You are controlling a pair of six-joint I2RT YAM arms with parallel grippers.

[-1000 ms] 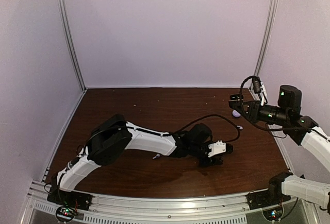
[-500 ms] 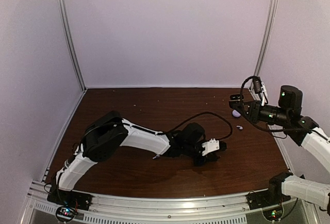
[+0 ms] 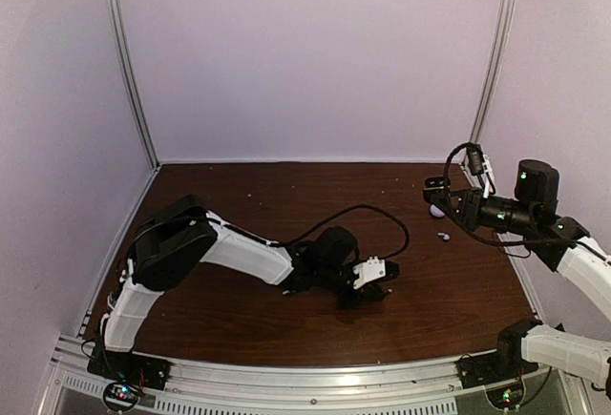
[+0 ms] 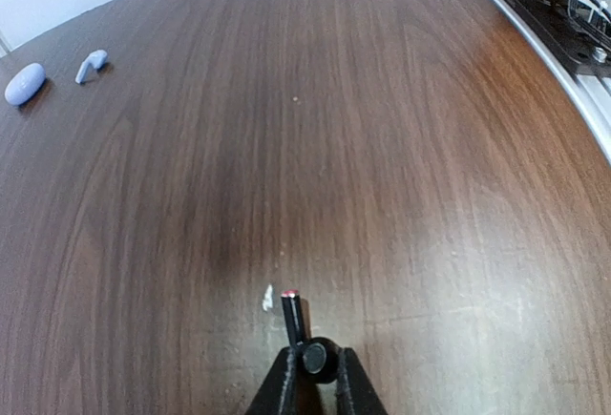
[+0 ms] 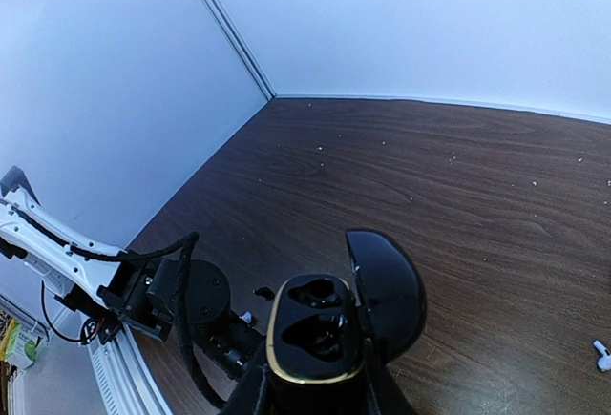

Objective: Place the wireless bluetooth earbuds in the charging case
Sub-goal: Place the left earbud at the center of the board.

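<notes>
The black bud (image 4: 293,316) now sits pinched in the left gripper (image 4: 315,367), whose jaws have closed fully on its round body over the last second, with the stem poking forward. We judge the pick made, though we cannot tell whether the bud has left the table (image 4: 382,100). That arm has also drawn back leftward along the near edge. The case (image 5: 310,324) hangs open and empty above the right edge, clamped in the right gripper (image 5: 315,391), which has not moved. A white bud (image 4: 91,65) and a pale oval (image 4: 24,83) lie just beside each other near that edge. Next we must carry the black bud across to the case.
</notes>
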